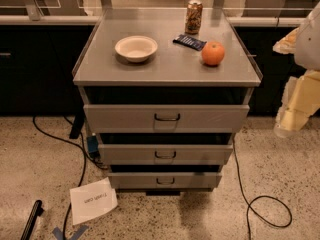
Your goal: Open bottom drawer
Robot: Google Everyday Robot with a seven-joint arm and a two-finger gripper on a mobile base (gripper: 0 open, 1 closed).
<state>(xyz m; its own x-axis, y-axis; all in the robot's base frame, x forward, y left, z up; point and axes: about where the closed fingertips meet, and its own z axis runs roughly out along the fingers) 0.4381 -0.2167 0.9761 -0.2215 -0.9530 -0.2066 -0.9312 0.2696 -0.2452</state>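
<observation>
The grey cabinet [167,71] has three stacked drawers. The bottom drawer [135,180] is the narrowest and shortest front, just above the floor, with a small dark wire handle [165,181] at its centre. A dark gap shows above it. The middle drawer [130,154] and the widest top drawer [120,118] sit above it, each with its own handle. My gripper [292,115] hangs at the right edge of the camera view, pale and yellowish. It is off to the right of the cabinet above the height of its top and touches nothing.
On the cabinet top are a white bowl [136,48], a can [193,16], a dark snack bar [189,42] and an orange [213,53]. Black cables [265,209] run over the speckled floor on both sides. A paper sign [92,200] lies at the front left.
</observation>
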